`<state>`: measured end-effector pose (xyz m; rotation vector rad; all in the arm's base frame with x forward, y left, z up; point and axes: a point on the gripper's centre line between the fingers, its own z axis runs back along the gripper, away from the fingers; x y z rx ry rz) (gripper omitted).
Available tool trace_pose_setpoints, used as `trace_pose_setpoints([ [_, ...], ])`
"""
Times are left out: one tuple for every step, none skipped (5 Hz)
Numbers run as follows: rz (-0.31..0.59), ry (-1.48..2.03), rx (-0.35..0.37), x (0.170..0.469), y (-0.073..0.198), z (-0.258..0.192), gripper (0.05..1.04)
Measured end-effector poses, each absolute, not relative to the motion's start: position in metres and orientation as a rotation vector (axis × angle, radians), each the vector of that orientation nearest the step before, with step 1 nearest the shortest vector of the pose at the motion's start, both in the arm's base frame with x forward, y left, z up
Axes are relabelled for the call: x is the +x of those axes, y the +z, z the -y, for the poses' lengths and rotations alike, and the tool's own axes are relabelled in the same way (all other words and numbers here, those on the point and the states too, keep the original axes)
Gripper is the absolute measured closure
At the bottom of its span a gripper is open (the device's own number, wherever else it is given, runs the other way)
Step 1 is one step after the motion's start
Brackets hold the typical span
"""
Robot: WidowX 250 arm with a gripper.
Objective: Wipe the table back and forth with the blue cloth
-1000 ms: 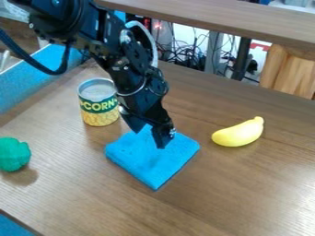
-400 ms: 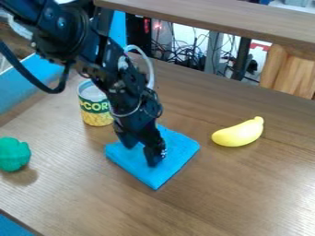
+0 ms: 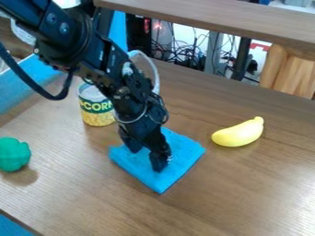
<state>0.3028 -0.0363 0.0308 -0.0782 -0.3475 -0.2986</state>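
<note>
So I've got my black gripper pointing down over a blue cloth, right around the middle of the table. My two fingers are apart, one on the left and one on the right, with some of the blue showing in between. The tips look like they're right down at the cloth, but I honestly can't tell how hard they press, if at all.

The cloth is lying flat on the wood, turned so one corner points toward the camera. My arm comes in from the upper left and covers part of its far side.

As for the other stuff: there's a can standing upright behind the cloth and to the left, silvery on top with a green band and yellow below. My arm overlaps its right edge a bit. A yellow banana is lying to the right of the cloth, not touching it, with one end tipped up toward the back. Over by the left edge there's a lumpy green thing, well apart from the cloth. Way in back, a bunch of cables hangs out below a wooden ledge.
</note>
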Motion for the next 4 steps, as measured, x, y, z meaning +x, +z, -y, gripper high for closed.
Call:
trace_pose_setpoints([
  [0.338,-0.366,-0.104,0.295,0.031,0.064,0.073],
  [0.332,-0.424,-0.129,0.287,0.032,0.094,0.073],
  [0.324,-0.487,-0.154,0.277,0.033,0.125,0.073],
  [0.319,-0.523,-0.166,0.274,0.032,0.147,0.073],
])
